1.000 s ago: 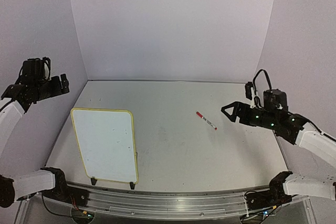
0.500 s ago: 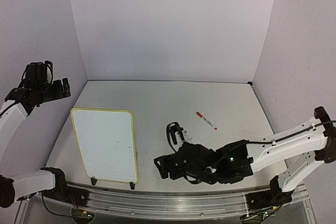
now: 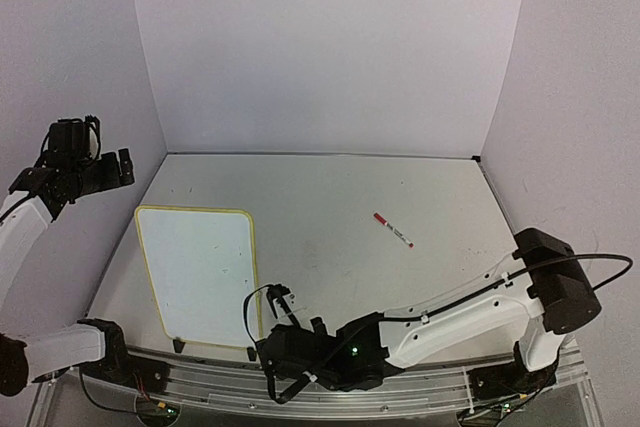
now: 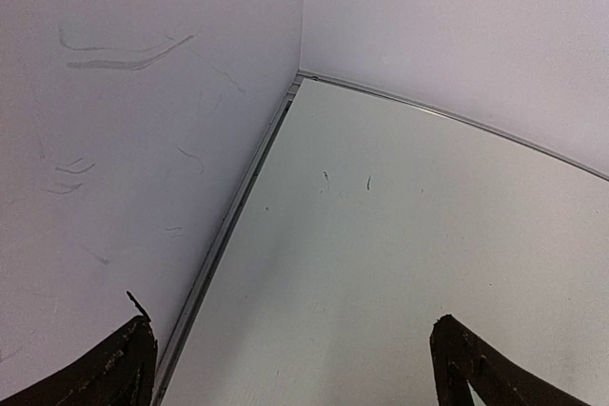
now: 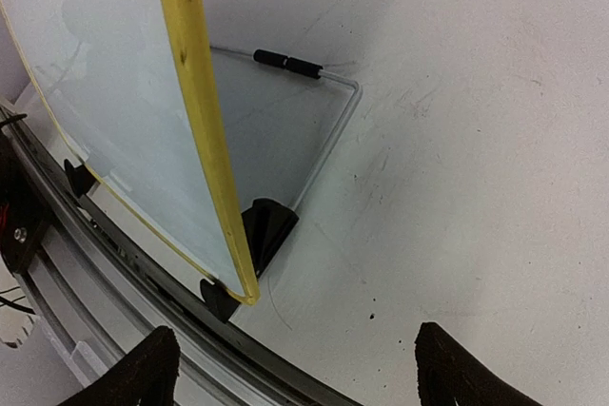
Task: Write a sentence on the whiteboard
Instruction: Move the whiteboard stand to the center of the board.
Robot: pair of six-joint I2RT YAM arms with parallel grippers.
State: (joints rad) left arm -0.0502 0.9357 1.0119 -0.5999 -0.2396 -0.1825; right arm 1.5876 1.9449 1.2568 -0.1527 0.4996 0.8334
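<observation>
One whiteboard [image 3: 200, 272]: front-left part of the desk [image 3: 420, 187], propped on two black feet [image 5: 269, 225] just inside the front edge; it has not moved over the last second.
Sentence: none yet; the board face looks blank apart from faint specks.
Right hand [image 3: 272, 349]: has swung from the right side of the desk, across the middle, to the front edge. It now sits low, just right of the board's front-right foot, with no contact that I can see.
Right hand state: fingers spread, nothing between them; its wrist view looks along the yellow rim [image 5: 195, 92] edge-on.
Marker [image 3: 393, 230]: lies right of centre, untouched, well apart from both hands.
Meaning (judged): the hand went to the board, not the pen, probably to steady or shift it; writing has not begun.
Left hand [image 3: 105, 167]: raised by the left wall, spread wide, empty, hardly shifted.
</observation>
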